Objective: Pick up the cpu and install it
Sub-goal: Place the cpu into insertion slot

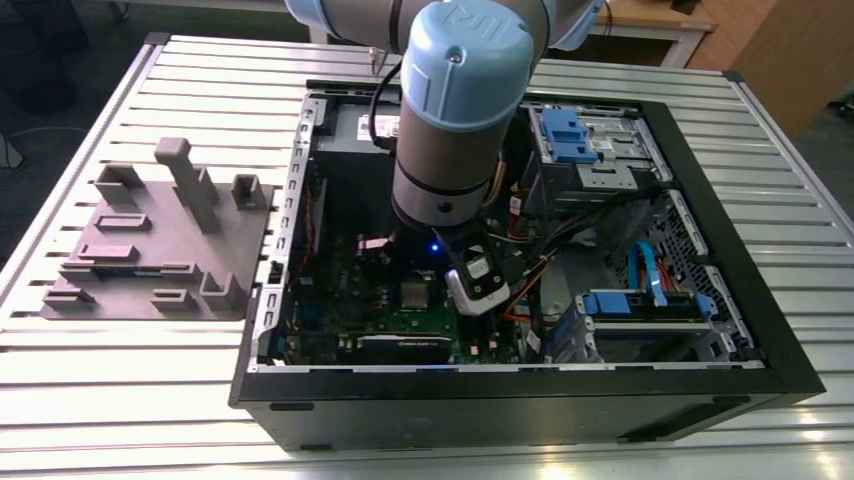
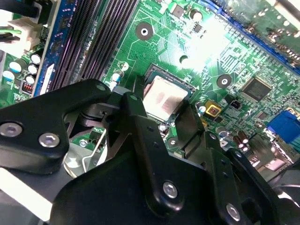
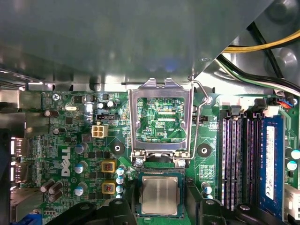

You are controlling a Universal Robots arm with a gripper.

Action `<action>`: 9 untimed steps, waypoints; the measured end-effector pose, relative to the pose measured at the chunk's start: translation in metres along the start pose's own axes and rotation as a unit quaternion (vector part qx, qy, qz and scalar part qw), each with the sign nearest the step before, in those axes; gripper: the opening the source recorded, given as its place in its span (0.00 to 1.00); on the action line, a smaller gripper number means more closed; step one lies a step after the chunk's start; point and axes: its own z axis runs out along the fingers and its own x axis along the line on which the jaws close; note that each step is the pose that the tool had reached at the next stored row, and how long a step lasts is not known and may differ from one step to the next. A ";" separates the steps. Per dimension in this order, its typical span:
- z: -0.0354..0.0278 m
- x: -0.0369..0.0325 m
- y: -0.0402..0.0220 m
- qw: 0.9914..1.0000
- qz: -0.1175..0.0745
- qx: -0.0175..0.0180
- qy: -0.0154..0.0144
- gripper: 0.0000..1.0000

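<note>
1. The arm reached down into the open computer case (image 1: 534, 390), its gripper (image 1: 474, 285) hanging low over the green motherboard (image 3: 70, 140).
2. The cpu (image 3: 159, 196) lay flat and square in its socket, silvery top plate up. It sat just beside the hinge of the metal load frame (image 3: 133, 122), which stood swung open and did not cover the chip.
3. In both wrist views the black fingers (image 3: 123, 207) stood to either side of the cpu, close against its edges. They appeared to touch it, so the hand looked closed on it.
4. By that reading, the placing step looked done or nearly so, while the frame had not been closed.
5. The next move would call for letting go and a straight, clean path away from the board, since the frame did not yet pin the chip and a sideways nudge could unseat it.
</note>
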 end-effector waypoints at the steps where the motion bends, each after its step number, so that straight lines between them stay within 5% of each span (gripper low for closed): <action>1: -0.0009 0.0000 0.0000 1.000 0.000 0.000 0.000 0.53; 5: -0.0063 0.0002 0.0001 1.000 0.000 0.000 0.000 0.52; 9: -0.0119 0.0004 0.0002 1.000 0.000 0.000 0.000 0.34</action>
